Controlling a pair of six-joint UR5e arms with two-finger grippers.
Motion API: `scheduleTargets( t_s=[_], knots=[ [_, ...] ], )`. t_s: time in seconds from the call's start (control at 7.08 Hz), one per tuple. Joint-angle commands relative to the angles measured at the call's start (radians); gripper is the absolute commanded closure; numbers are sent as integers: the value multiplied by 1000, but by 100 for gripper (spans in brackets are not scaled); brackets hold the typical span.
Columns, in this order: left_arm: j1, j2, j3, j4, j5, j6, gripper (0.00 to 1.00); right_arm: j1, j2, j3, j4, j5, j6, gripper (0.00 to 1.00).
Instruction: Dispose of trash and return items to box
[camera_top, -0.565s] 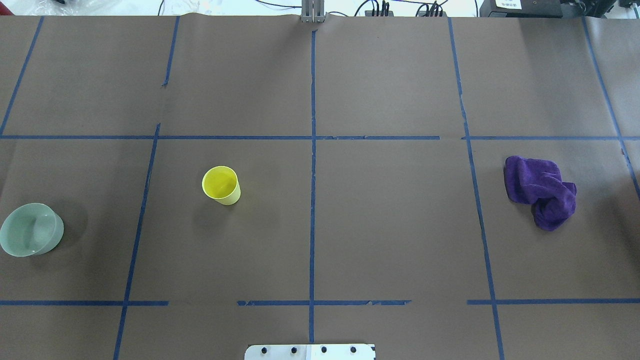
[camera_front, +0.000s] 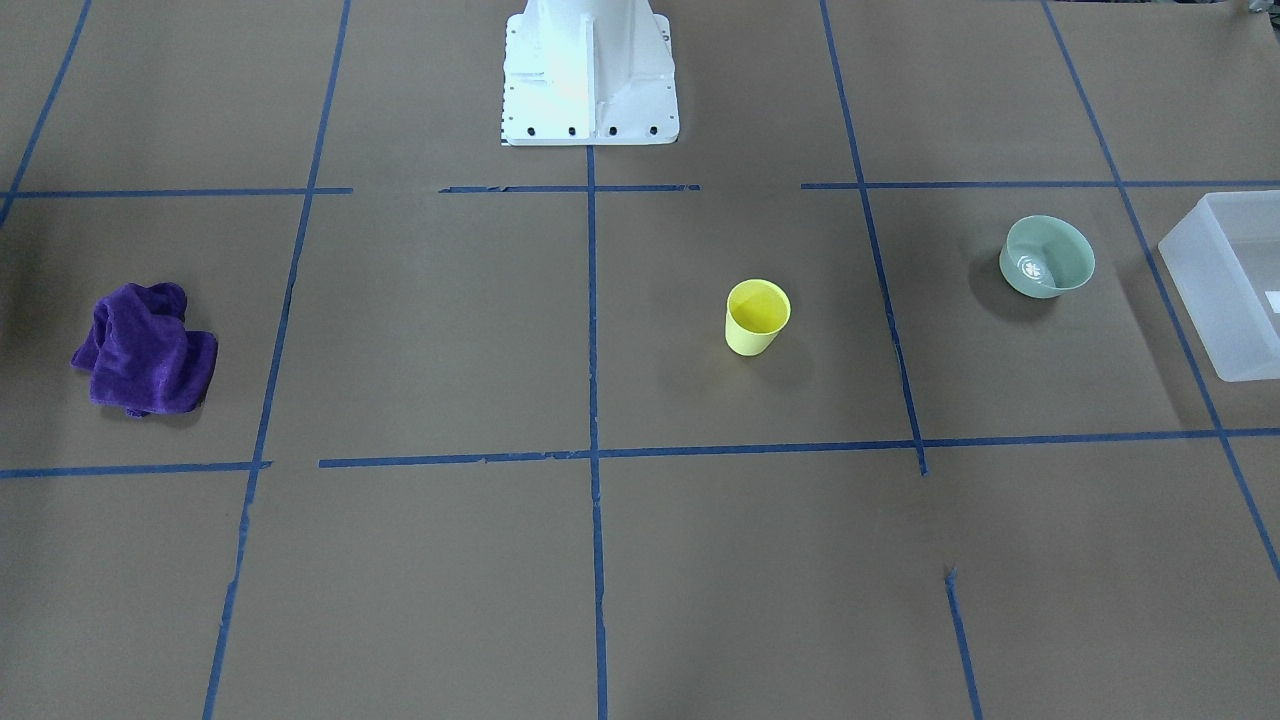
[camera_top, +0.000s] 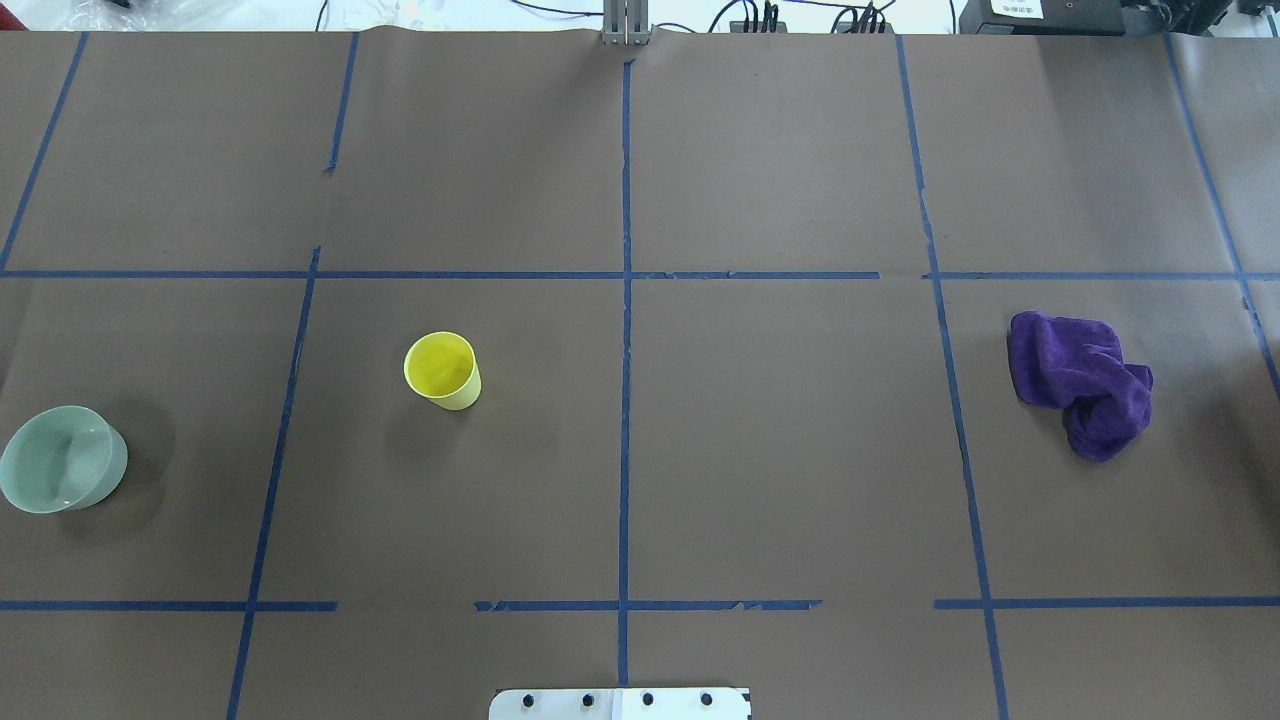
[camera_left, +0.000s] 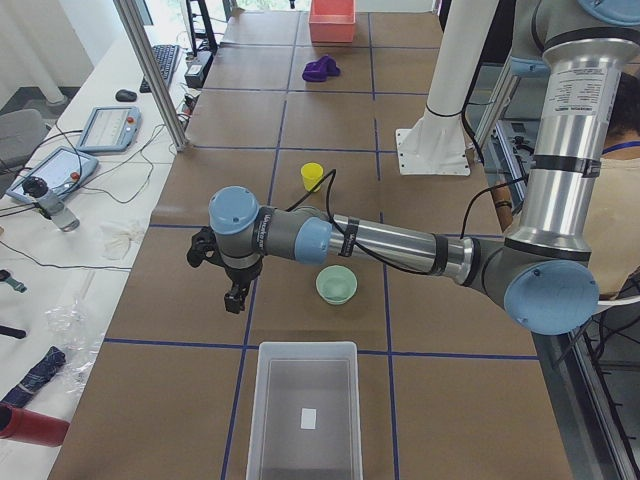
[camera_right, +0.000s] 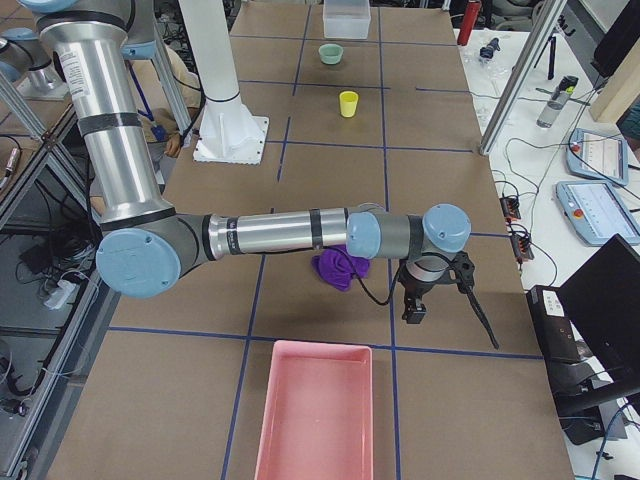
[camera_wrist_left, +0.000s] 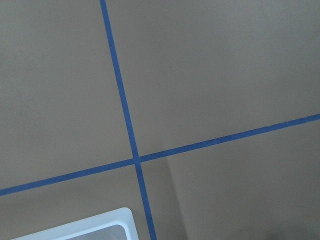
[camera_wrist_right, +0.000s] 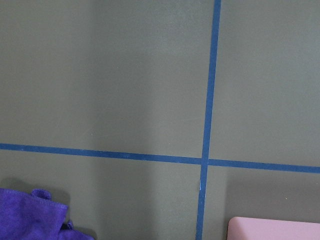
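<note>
Yellow cup (camera_top: 441, 370) upright, mouth up; green bowl (camera_top: 62, 458) likewise; left gripper (camera_left: 234, 298), right gripper (camera_right: 414, 311): state unclear.

On one table (camera_top: 780, 450): one yellow cup (camera_top: 442, 370), one pale green bowl (camera_top: 62, 459), one frosted white box (camera_front: 1215, 300), one crumpled purple cloth (camera_top: 1080, 380), one pink bin (camera_right: 315, 420). Two robot arms, the left arm (camera_left: 400, 240) and the right arm (camera_right: 280, 232), on one white base (camera_front: 590, 80).

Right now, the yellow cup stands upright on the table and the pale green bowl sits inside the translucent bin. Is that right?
No: the pale green bowl sits on the table outside the translucent bin, not inside it; the exterior left view shows this.
</note>
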Motion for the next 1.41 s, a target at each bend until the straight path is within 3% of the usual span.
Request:
scheduleTargets(
  t_s=[0.0,0.42,0.56,0.71,0.99,1.13,1.27],
  knots=[
    [17,-3,-24,4,-5,-3,0,-1,-5,8,10,1,-3,0],
    [80,-23,-18,-47,-10,-46,0,-64,-27,38,11,-2,6,0],
    [91,-29,-22,-84,-5,-186,0,-86,-30,35,13,-2,6,0],
    [187,-22,-85,-151,2,-279,0,-86,-30,42,64,1,10,0],
    [360,-37,-206,-157,6,-583,0,-86,-45,47,94,9,11,0],
    [448,-93,-231,-157,10,-770,0,-86,-53,59,94,12,11,0],
    [566,-177,-230,-152,103,-963,0,-86,-57,74,96,12,11,0]
  ],
)
